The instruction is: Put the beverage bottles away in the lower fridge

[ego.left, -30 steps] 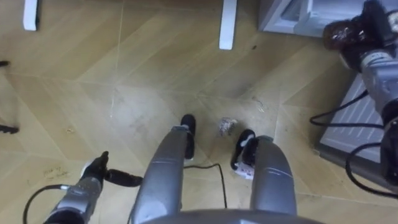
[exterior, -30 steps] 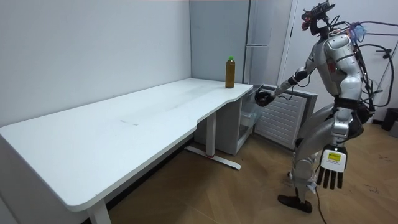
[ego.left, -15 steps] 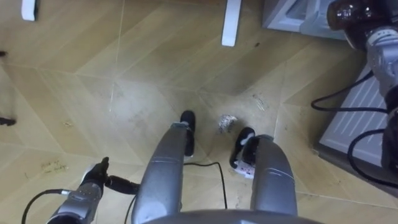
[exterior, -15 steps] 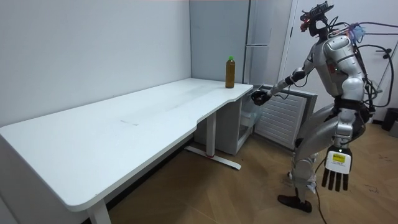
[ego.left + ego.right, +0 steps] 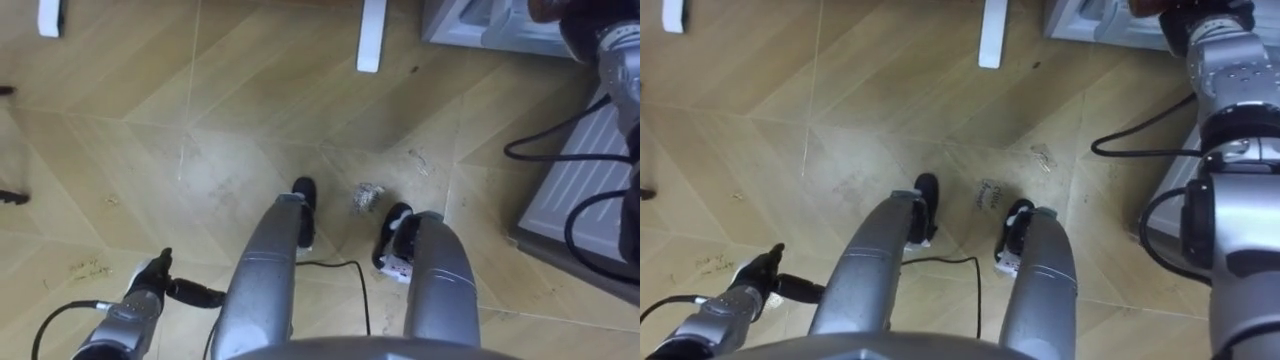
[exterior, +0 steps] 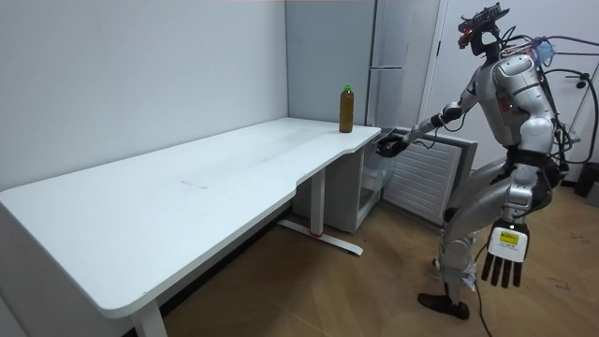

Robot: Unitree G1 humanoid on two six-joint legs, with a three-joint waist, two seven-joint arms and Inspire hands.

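The robot is standing on a pale herringbone wooden floor (image 5: 150,120), just off the end of a long white desk (image 6: 187,178). Its left hand (image 5: 148,292) is hanging low beside its left leg, fingers straight and released, holding nothing. Some small dark handwriting is marked on the floor just ahead of its feet. Beyond that, a white flat desk foot (image 5: 371,35) is resting on the boards.

To the robot's right, a ribbed pale grey panel (image 5: 575,185) is standing on the floor, with dark cables of the right arm crossing in front of it. Past the panel, the lower compartment of a tall grey fridge (image 5: 470,22) is sitting beside the desk's end, its front open towards the robot.

The right arm is reaching forward and slightly down, and the right hand (image 6: 387,145) is hovering near the desk's corner, above the lower compartment. In the eye views a dark brown rounded thing (image 5: 548,8) is showing at the top edge, right at the end of that arm. The picture's edge is cutting off the hand there, and in the room view it is too small and dark to read, so one cannot tell whether there is anything between its opening fingers.

Farther off, an upright brown drink bottle with a green cap (image 6: 346,109) is standing on the desk's far end, near the corner and apart from the right hand. The tall grey fridge (image 6: 393,56) is rising behind it.
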